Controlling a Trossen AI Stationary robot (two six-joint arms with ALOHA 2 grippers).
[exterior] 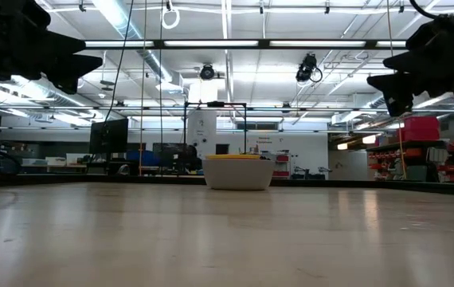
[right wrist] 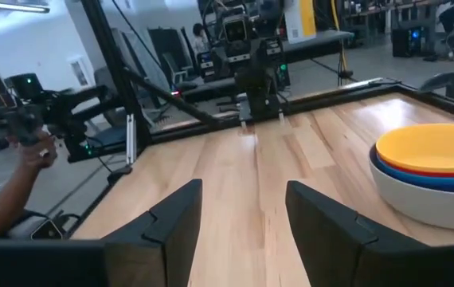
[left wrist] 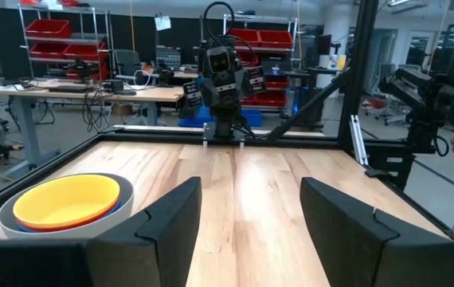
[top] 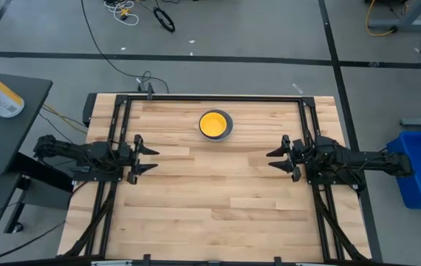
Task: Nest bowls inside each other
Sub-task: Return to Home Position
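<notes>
The bowls stand nested in one stack (top: 216, 124) near the table's far edge, at its middle. A yellow bowl (left wrist: 68, 201) lies on top; red and blue rims show under it (right wrist: 434, 173), all inside a grey outer bowl (exterior: 238, 173) whose base rests on the wood. My left gripper (top: 148, 157) hovers open at the table's left side, pointing level toward the right. My right gripper (top: 278, 159) hovers open at the right side, pointing level toward the left. Both are well clear of the stack and hold nothing.
A black metal frame (top: 210, 97) runs along the table's far, left and right edges. Bare wood lies between the two grippers and toward the near edge. A person's hand (right wrist: 36, 151) shows beyond the table in the right wrist view.
</notes>
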